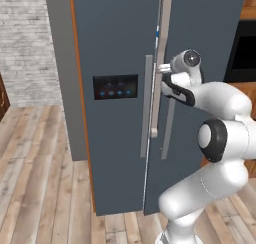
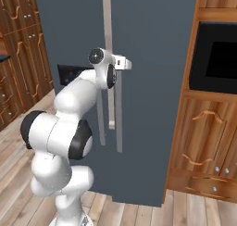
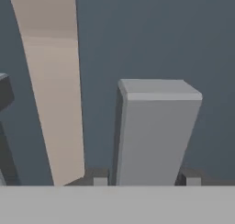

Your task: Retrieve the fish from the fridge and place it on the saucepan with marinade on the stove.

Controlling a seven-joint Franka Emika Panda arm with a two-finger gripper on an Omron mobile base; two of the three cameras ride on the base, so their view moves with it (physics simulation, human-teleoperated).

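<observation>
The fridge (image 1: 120,43) stands straight ahead, tall and dark blue-grey, with a black panel of blue lights (image 1: 115,86) on its left door. My gripper (image 1: 161,68) (image 2: 127,63) reaches the right door's long grey handle (image 3: 156,131) near its upper end. In the hand view the two fingertips (image 3: 101,177) flank that handle closely, so the gripper is shut on it. A pale strip (image 1: 162,38) runs down the seam between the doors. The fish is hidden behind the doors. The saucepan with marinade and the stove are out of view.
Wooden cabinets with a black built-in oven (image 2: 217,58) stand right beside the fridge. More wooden cabinets (image 2: 18,58) are off to the left. A light brick wall (image 1: 25,38) and plank floor (image 1: 40,178) lie left of the fridge.
</observation>
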